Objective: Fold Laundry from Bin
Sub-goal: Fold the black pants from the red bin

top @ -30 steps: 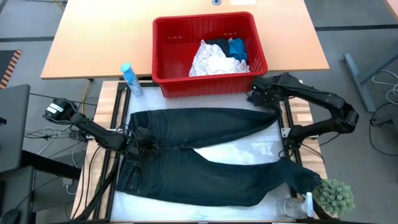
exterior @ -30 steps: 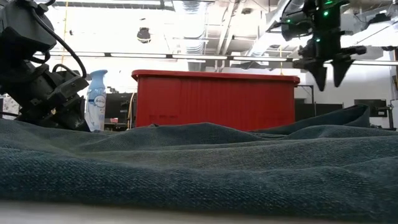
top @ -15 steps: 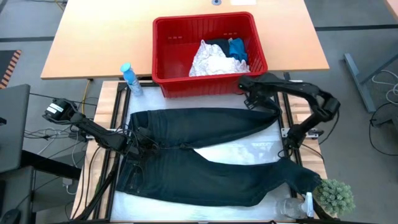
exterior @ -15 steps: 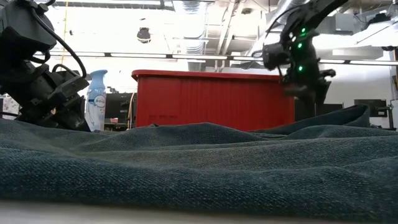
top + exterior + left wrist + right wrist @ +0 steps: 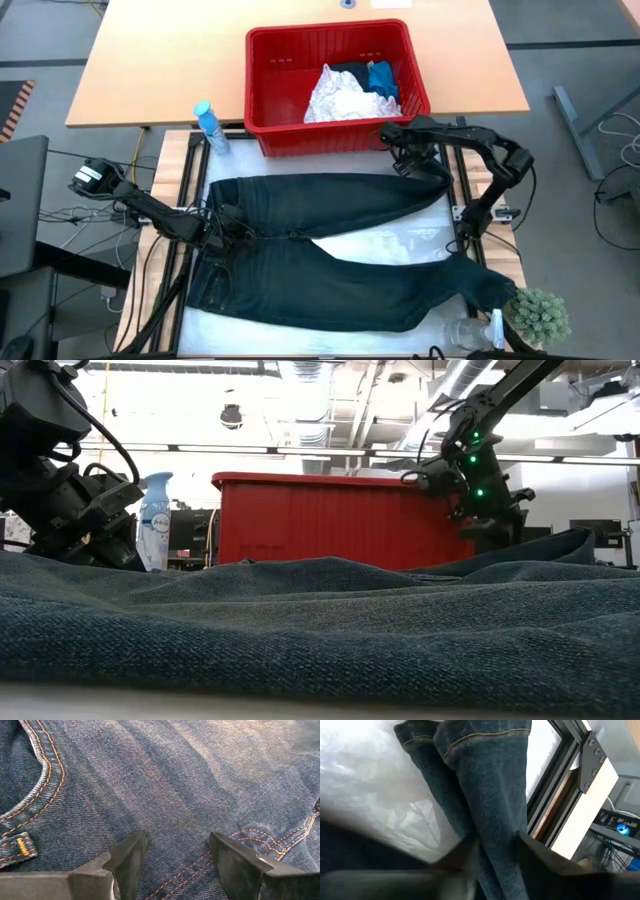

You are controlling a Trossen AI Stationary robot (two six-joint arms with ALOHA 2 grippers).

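The left gripper's (image 5: pixel 172 857) fingers (image 5: pixel 127 857) are spread, tips resting on the denim near the waistband of the jeans (image 5: pixel 320 250), at the table's (image 5: pixel 190 155) left edge. The right gripper (image 5: pixel 408 157) is at the end of the far leg, just beside the bin (image 5: pixel 270 60); in its wrist view the fingers (image 5: pixel 540 857) stand on either side of a bunched fold of that leg (image 5: pixel 490 795), but blur makes it impossible to tell whether they pinch it or are merely close around it.

The jeans lie flat and spread, legs pointing to the right, not yet folded. I judge the task early: one garment is out, the first fold is only being set up. Left in the bin are a white crinkled piece (image 5: pixel 335 98), a blue one (image 5: pixel 382 78) and something dark (image 5: pixel 350 70).

The bin hides any laundry deeper down. In the low view the denim fills the foreground and hides the right fingertips.
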